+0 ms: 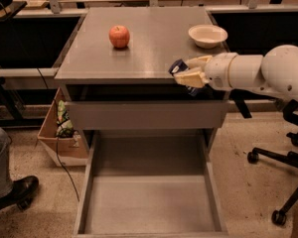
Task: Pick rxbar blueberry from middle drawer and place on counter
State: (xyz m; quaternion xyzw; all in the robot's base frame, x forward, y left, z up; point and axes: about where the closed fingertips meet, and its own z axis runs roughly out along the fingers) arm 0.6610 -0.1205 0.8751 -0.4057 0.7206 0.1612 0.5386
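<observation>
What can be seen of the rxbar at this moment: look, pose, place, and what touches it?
The rxbar is a small flat bar in a dark navy wrapper. Both ends show, tilted; the rest is hidden by the hand, whose pale fingers are shut on it. It sits at the front right edge of the counter, well above the open drawer. Whether it touches the counter cannot be told.

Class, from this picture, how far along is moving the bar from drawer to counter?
Done: the middle drawer stands open and the rxbar blueberry is out of it. In hand: the gripper holds the bar at the front edge of the counter. Left: set it down, release.
</observation>
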